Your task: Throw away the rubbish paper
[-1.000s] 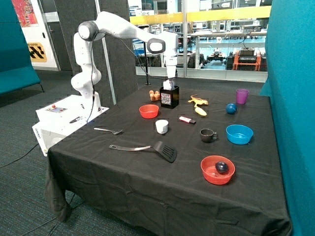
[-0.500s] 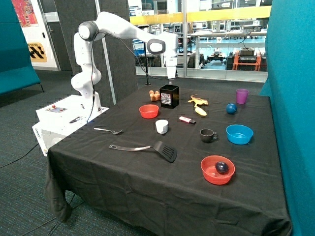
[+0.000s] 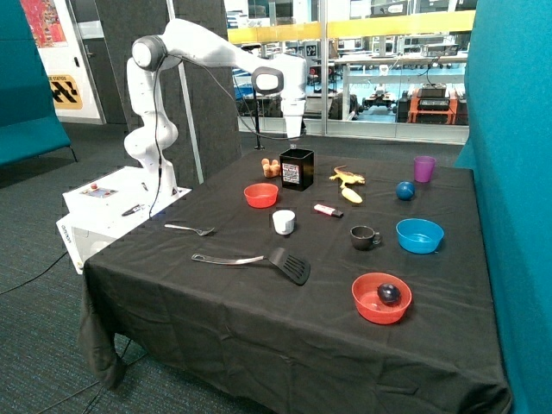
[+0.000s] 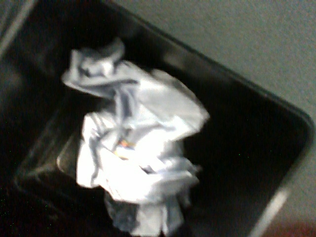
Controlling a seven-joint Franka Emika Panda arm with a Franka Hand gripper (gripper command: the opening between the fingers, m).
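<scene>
- The robot's gripper [image 3: 293, 134] hangs in the air right above the black bin [image 3: 297, 168]. It does not touch the bin.
- I cannot tell how the gripper is set.
- The black bin stands on the table [image 3: 216, 310], which has a black cloth on it. The bin has a white label on its side.
- The wrist view looks straight down into the black bin [image 4: 256, 148]. The rubbish paper [image 4: 136, 148] lies inside it. It is white and all crumpled up, and it rests on the bottom of the bin.
- In the outside view no crumpled paper lies on the table.
- Just beside the bin sit two small orange things [image 3: 271, 166]. A red bowl [image 3: 261, 195] is near the bin, in front of it.
- A white cup [image 3: 284, 222] stands in front of the red bowl. A fork [image 3: 190, 228] and a black spatula [image 3: 259, 261] lie closer to the front edge.
- A banana [image 3: 349, 185] lies on the other side of the bin. Near it is a small pink and white thing [image 3: 328, 210].
- A dark mug [image 3: 363, 236] stands beside a blue bowl [image 3: 419, 235].
- A blue ball [image 3: 405, 191] and a purple cup [image 3: 423, 168] are at the far side of the table.
- Another red bowl [image 3: 381, 297] is near the front. A dark ball [image 3: 389, 293] lies in it.
</scene>
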